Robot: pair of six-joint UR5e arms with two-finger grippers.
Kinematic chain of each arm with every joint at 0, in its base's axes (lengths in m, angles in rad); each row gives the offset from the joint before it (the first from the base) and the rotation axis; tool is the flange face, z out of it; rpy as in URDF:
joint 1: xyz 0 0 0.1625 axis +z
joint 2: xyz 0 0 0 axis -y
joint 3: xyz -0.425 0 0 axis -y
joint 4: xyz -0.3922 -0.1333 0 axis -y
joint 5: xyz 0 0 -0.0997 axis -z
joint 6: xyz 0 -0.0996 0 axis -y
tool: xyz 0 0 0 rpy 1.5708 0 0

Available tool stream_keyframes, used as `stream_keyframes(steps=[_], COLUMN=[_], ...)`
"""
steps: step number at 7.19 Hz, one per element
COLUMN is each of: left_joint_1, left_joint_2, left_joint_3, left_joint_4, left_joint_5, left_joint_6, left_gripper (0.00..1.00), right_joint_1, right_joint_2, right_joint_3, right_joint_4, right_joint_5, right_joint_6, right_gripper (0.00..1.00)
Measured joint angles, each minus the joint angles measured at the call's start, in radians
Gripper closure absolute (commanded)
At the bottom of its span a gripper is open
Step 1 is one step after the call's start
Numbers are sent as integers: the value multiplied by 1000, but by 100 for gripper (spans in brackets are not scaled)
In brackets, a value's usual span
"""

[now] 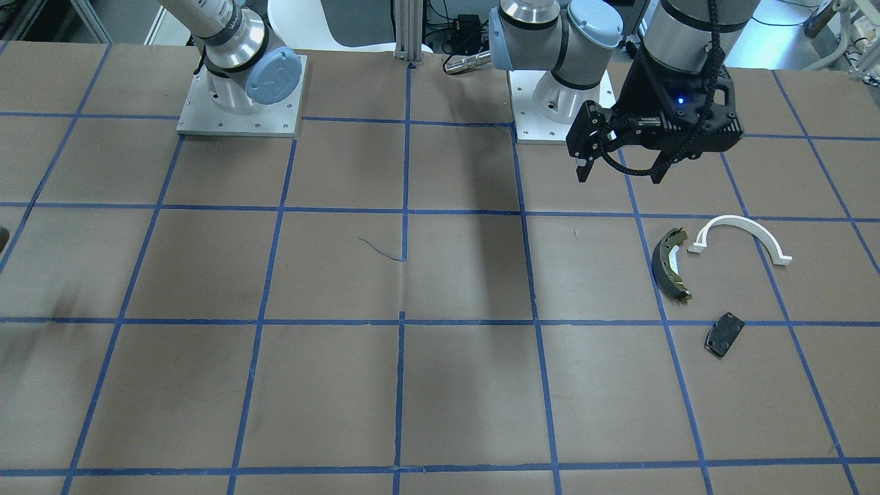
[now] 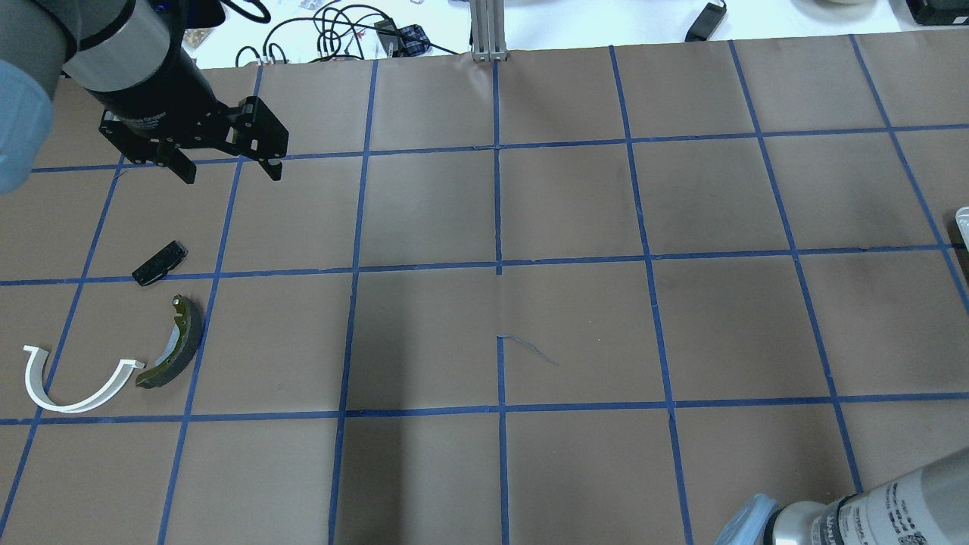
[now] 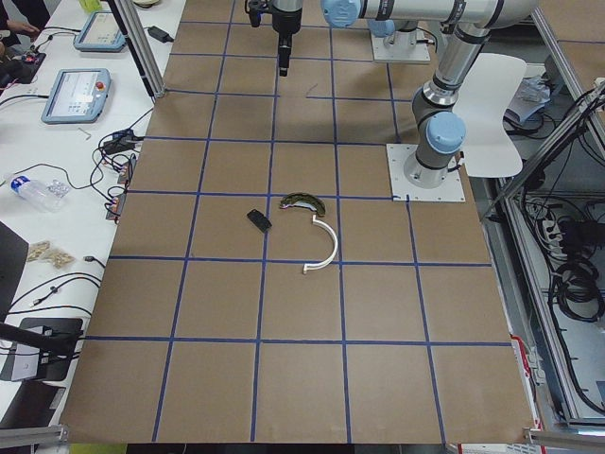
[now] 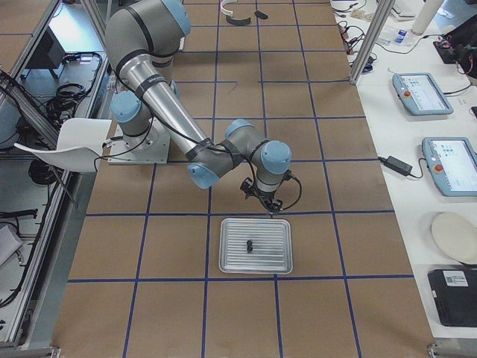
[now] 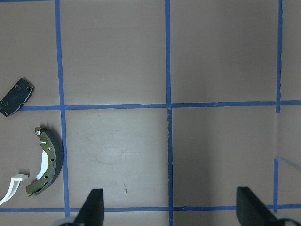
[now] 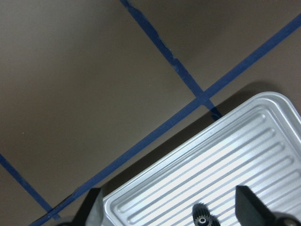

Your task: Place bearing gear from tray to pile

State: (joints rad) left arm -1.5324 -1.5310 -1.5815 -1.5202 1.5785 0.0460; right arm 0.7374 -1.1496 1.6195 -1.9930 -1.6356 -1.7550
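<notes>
The bearing gear [image 6: 202, 217], small and dark, lies in the ribbed silver tray [image 6: 244, 155], seen also in the exterior right view [image 4: 250, 245]. My right gripper [image 6: 169, 212] is open and empty, hovering over the tray's near rim [image 4: 223, 257]. The pile lies at the far left: an olive brake shoe [image 2: 176, 344], a white arc [image 2: 72, 382] and a black plate [image 2: 160, 263]. My left gripper [image 2: 227, 170] is open and empty, held high beyond the pile. The left wrist view shows the shoe [image 5: 47, 162] and plate [image 5: 16, 97] to the left of its fingers.
The table is brown paper with a blue tape grid. The two arm bases [image 1: 240, 103] stand at the robot's edge. An aluminium post [image 2: 488, 30] and cables sit at the far edge. The tray's corner [image 2: 963, 219] shows at the overhead view's right edge.
</notes>
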Motion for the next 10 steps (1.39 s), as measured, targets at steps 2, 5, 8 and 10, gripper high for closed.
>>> stream_keyframes(steps=[2, 5, 8, 10], left_joint_1=[0, 0, 0, 0], left_joint_2=[0, 0, 0, 0], left_joint_3=[0, 0, 0, 0], left_joint_4=[0, 0, 0, 0], left_joint_5=[0, 0, 0, 0], left_joint_6=[0, 1, 2, 2], left_gripper=[0, 0, 0, 0], right_joint_1=[-12, -78, -102, -103], right_joint_2=[66, 144, 158, 164], right_joint_3=[0, 2, 22, 33], right_joint_4=[-118, -245, -264, -297], right_joint_5=[0, 5, -16, -59], right_joint_6=[-178, -305, -376, -433], right_gripper=[0, 3, 12, 23])
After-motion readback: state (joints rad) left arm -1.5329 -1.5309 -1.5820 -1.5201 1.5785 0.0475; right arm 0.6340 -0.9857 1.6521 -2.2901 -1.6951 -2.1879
